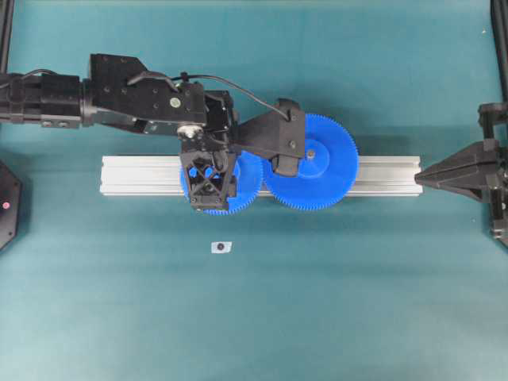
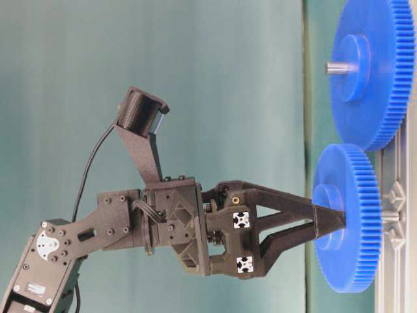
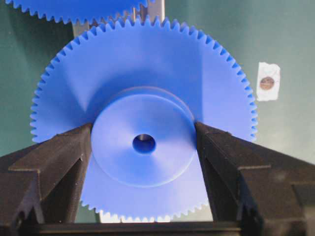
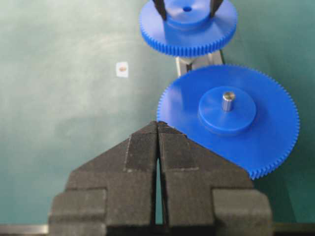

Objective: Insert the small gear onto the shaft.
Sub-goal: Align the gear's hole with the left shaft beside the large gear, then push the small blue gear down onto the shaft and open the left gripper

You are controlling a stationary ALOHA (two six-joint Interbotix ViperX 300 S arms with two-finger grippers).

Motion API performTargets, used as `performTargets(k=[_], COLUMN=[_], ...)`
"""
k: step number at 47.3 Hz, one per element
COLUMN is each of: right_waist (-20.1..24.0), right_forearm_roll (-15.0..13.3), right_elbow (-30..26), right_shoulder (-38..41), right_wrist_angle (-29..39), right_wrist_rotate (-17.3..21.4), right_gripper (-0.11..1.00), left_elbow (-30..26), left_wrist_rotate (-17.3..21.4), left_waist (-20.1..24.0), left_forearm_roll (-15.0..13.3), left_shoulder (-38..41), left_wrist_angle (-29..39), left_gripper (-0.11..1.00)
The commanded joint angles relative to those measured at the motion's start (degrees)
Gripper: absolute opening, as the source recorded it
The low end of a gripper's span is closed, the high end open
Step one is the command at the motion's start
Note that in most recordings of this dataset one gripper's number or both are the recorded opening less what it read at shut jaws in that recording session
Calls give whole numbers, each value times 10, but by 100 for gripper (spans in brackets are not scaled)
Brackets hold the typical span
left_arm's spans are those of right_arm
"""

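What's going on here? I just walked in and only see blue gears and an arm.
The left claw is shut on the small gear, gripping its raised hub and holding it above the aluminium rail, beside the larger gear already sitting on its pin. The right claw is shut and empty, parked off to the side. Whether the small gear is fully seated isn't clear.

robot lab, teal mat [image 1: 357, 302], aluminium rail [image 1: 143, 175]

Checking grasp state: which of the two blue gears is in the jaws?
The small gear, clamped by its hub in the left gripper. The larger gear sits free, with a metal pin through its hub.
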Motion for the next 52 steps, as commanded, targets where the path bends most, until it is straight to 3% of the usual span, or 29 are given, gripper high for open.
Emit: performTargets(k=[1,33,39,52], right_waist=[-1,-1,-1,-1], right_forearm_roll=[1,1,0,1], right_elbow=[-6,-6,-6,-6], right_shoulder=[3,3,3,2], right_wrist_angle=[-2,-2,-2,-2], right_wrist_rotate=[5,5,5,5], right_gripper=[0,0,0,0], left_elbow=[-16,-17,-21,-42], left_wrist_rotate=[1,-2,0,0], left_waist=[13,12,6,5], left_forearm_roll=[4,4,4,4], left_shoulder=[-15,-18,-23,-21], left_wrist_angle=[-1,17,17,25], left_gripper=[69,70,86,83])
